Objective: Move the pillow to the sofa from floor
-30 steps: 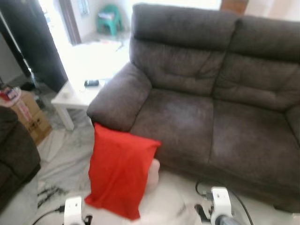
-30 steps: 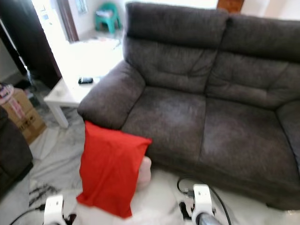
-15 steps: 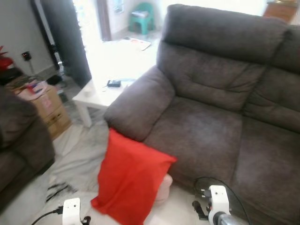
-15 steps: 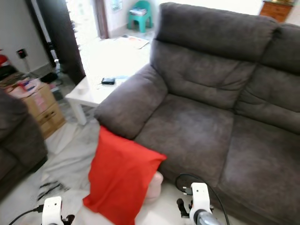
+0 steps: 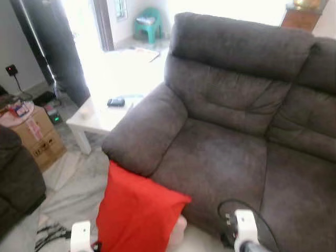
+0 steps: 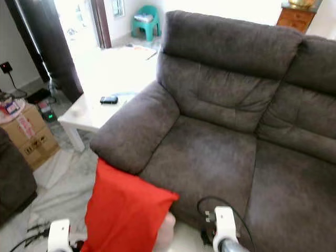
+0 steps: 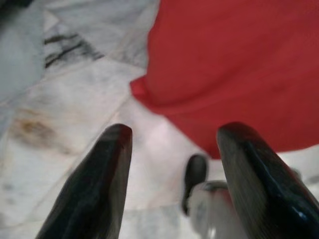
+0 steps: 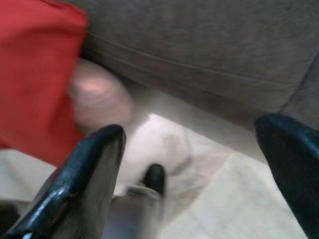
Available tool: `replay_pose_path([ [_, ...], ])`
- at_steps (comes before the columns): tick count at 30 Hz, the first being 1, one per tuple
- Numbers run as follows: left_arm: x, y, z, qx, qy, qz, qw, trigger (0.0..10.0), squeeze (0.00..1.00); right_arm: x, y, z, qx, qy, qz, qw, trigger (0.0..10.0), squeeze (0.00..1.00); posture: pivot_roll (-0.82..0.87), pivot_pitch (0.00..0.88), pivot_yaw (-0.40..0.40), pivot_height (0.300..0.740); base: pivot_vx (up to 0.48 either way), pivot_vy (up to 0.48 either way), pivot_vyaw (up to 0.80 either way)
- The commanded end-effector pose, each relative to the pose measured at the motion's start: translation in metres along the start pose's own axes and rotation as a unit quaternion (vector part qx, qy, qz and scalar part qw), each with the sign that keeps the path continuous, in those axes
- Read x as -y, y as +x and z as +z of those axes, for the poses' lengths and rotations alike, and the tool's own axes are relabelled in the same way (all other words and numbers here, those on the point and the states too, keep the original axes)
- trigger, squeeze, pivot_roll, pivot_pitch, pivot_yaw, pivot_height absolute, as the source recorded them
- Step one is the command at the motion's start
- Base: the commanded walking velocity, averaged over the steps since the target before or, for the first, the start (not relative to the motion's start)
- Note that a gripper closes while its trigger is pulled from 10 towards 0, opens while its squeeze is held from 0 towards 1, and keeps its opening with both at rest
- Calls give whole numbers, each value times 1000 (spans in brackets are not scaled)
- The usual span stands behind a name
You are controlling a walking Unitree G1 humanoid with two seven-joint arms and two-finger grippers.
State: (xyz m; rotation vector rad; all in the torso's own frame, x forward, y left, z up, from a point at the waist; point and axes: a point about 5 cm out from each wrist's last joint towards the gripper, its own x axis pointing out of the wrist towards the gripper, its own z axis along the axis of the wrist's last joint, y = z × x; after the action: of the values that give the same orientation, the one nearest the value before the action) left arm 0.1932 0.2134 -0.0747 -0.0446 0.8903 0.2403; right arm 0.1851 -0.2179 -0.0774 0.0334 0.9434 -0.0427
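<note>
sofa (image 5: pixel 226 152): our view has swung and closed in since a second ago, we judge approach under way | pillow (image 5: pixel 137 215): unmoved, on floor leaning against sofa front below armrest | left claw (image 7: pixel 172 181), right claw (image 8: pixel 192 179): both wide open, empty, low near pillow

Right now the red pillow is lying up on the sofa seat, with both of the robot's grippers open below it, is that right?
Not quite. The red pillow stands on the floor, leaning against the front of the sofa below its armrest, as the left eye view shows. The rest holds: the left gripper and right gripper are both open.
</note>
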Motion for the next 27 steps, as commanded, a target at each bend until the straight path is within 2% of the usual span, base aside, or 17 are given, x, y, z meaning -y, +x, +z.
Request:
replay_pose_path([
  [1, -12, -2, -9, -14, 5, 15, 1000, 10000, 0, -7, 2, 10, 15, 0, 9, 1000, 10000, 0, 51, 3, -42, 740, 0, 0, 544],
  [10, -12, -2, -9, -14, 6, 14, 1000, 10000, 0, -7, 2, 10, 15, -2, 11, 1000, 10000, 0, 51, 4, -43, 740, 0, 0, 107],
  [27, -12, -2, -9, -13, 7, 12, 1000, 10000, 0, -8, 3, 10, 14, -4, 14, 1000, 10000, 0, 53, 9, -41, 740, 0, 0, 800],
])
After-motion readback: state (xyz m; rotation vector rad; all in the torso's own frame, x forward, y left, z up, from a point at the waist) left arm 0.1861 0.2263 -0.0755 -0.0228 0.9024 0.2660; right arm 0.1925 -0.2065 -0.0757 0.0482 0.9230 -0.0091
